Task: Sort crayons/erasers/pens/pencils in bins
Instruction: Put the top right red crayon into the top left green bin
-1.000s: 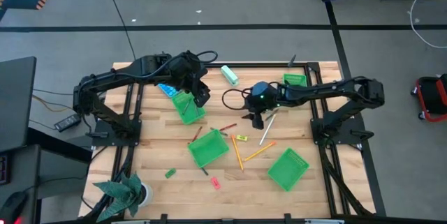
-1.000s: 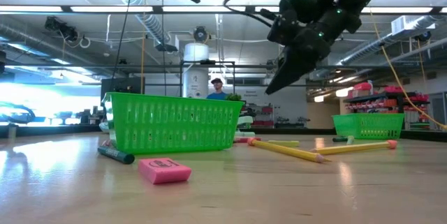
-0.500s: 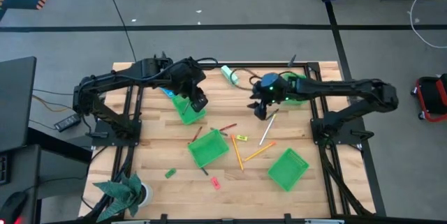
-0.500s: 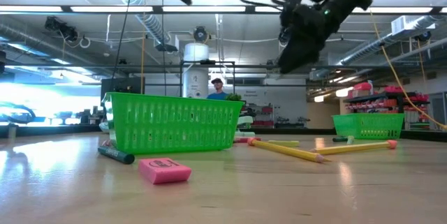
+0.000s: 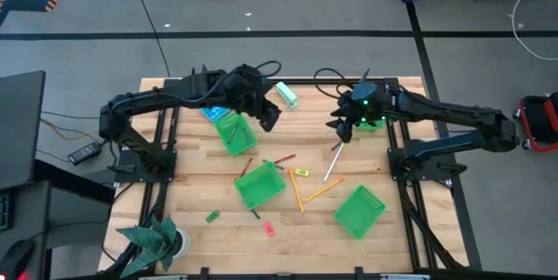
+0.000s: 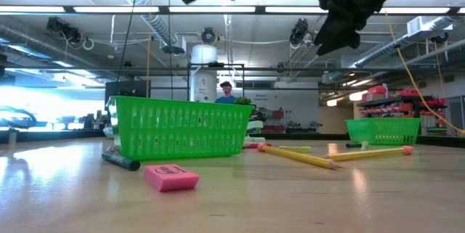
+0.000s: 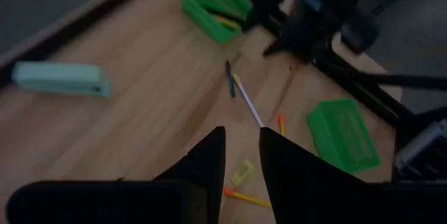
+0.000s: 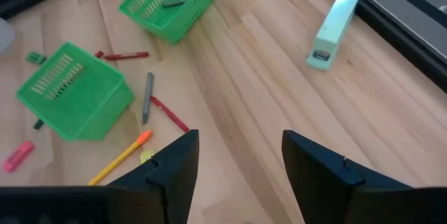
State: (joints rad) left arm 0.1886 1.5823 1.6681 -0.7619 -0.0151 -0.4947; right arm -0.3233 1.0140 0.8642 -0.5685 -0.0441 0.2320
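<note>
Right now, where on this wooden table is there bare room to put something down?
Bare wood lies at the front left, between the green leafy plant and the small green eraser. The middle is crowded: pencils, crayons and a square green plastic bin lie close together.

Light wooden slat table (image 5: 192, 188) carries four green bins (image 5: 259, 187); pencils (image 5: 295, 190), crayons (image 5: 284, 158) and a pen (image 5: 333, 165) lie loose between them. Pink eraser (image 5: 269, 228), green eraser (image 5: 212, 216) (near edge); teal-and-white block (image 5: 287, 94) at far edge.
</note>
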